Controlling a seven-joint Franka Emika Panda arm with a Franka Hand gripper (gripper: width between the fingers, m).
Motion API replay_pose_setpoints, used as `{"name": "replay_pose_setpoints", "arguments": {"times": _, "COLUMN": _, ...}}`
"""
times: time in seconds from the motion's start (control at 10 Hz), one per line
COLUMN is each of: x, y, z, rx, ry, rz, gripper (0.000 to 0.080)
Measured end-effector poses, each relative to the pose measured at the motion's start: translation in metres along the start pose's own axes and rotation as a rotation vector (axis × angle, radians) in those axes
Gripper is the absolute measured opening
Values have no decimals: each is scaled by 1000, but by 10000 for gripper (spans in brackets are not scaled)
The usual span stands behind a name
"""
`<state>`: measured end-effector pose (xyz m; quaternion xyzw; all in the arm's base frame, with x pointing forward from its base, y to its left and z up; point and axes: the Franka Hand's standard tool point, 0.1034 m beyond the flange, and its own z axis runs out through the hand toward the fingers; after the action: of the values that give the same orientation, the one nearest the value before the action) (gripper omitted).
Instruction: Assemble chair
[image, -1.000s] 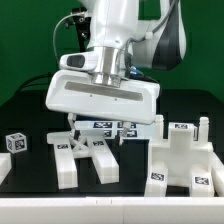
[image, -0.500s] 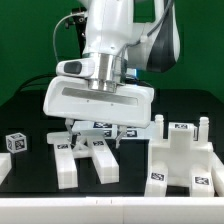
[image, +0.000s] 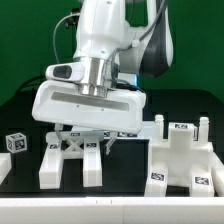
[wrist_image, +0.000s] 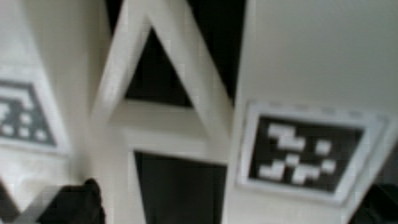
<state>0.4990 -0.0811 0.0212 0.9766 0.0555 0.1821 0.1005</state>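
End effector (image: 82, 138) sits low over the desk (image: 125, 188), right on top of the two-legged chair piece (image: 52, 168). Its fingers are in view and open, so it's not gripping. The bigger chair block (image: 182, 155) stands well off to its side.

Count, placed from the arm (image: 100, 40): one arm. Two bars (image: 52, 170) (image: 92, 168) below it. One cube (image: 14, 143) toward the exterior view's left. One large block (image: 185, 155) toward the exterior view's right.
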Motion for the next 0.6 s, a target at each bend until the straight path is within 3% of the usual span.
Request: {"name": "replay_pose_setpoints", "arguments": {"times": 0.6, "x": 3, "y": 24, "z": 5, "rx": -20, "ry": -8, "rz": 43, "gripper": 649}}
